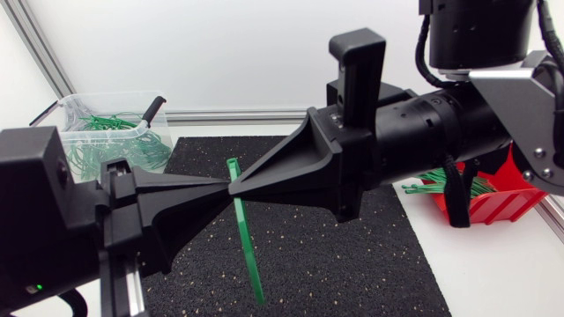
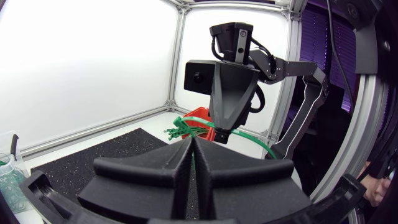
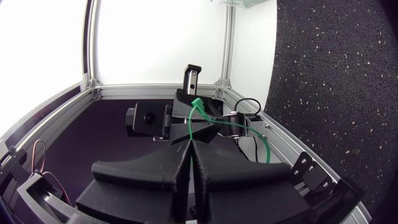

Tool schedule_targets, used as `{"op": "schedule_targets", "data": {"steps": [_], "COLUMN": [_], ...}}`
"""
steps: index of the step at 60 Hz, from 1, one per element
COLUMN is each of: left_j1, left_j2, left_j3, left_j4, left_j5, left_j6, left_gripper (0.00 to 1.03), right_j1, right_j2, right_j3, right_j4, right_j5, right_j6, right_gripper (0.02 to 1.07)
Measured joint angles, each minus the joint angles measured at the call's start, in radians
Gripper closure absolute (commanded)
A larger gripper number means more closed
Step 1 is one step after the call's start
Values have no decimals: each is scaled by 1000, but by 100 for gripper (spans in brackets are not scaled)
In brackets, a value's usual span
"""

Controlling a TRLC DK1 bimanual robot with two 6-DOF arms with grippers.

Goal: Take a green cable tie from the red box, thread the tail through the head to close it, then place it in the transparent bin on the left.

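Clear plastic bin [image 1: 66,107] upper left holds looped ties [image 1: 110,123]; red box [image 1: 502,204] at right edge holds loose ties [image 1: 441,183]. Left gripper [image 1: 220,182] and right gripper [image 1: 240,187] are both clenched, tip to tip at centre frame, on one flat green cable tie [image 1: 245,238]. Its loop hangs over the speckled black mat [image 1: 352,264].

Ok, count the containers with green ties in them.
2: the transparent bin at the table's far left, and the red box at the right, partly hidden behind the right arm.
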Motion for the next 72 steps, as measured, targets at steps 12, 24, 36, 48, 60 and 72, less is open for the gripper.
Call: {"op": "schedule_targets", "data": {"steps": [12,24,36,48,60,72], "left_j1": [-89,-74,-69,-71,-71,-71], "left_j2": [-8,-8,-26,-49,-71,-60], "left_j3": [-58,-61,-61,-60,-59,-59], "left_j4": [83,106,106,82,29,47], "left_j5": [-152,-164,-169,-169,-150,-143], "left_j6": [101,128,131,154,162,211], "left_gripper": [99,99,99,99,99,99], "right_j1": [0,0,-14,-21,-20,-6], "right_j2": [1,3,27,28,24,20], "right_j3": [0,-10,-16,-16,-29,-30], "right_j4": [11,10,10,11,10,10], "right_j5": [2,5,5,5,4,5], "right_j6": [16,22,22,22,22,22], "right_gripper": [101,101,101,101,101,101]}}
